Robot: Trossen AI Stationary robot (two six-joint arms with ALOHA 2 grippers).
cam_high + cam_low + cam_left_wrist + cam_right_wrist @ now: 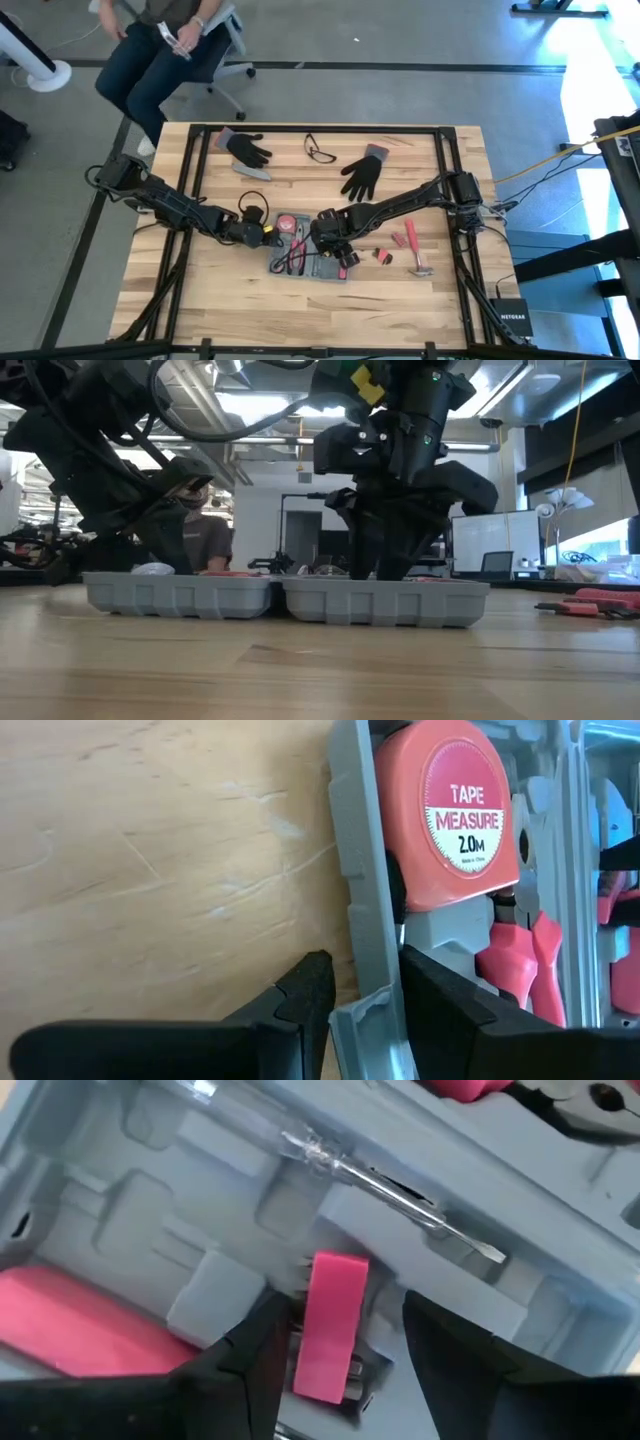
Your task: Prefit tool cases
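Note:
The blue-grey tool case (310, 258) lies open and flat at the table's middle, its two halves (180, 595) (385, 600) side by side. In it sit a pink tape measure (445, 815), pink-handled pliers (520, 955) and a clear-handled screwdriver (330, 1155). My left gripper (365, 985) is shut on the case's left wall. My right gripper (345, 1320) points down into the case's right half, open. A small pink block (330, 1325) with metal bits at one end stands between its fingers, close to one finger and with a gap to the other. My left gripper pinches the case's outer wall (362, 950) at its left end, one finger (300, 1000) outside over the table and one (440, 1005) inside the case. The fingers slant down from the table's left. The case lies flat on the table. My right gripper: whether a finger touches the pink block cannot be told.
Two black gloves (248, 150) (362, 175) and a pair of glasses (320, 150) lie toward the far edge. A pink-handled hammer (415, 250) and small red parts (383, 256) lie right of the case. A person sits on a chair (165, 45) beyond the far edge.

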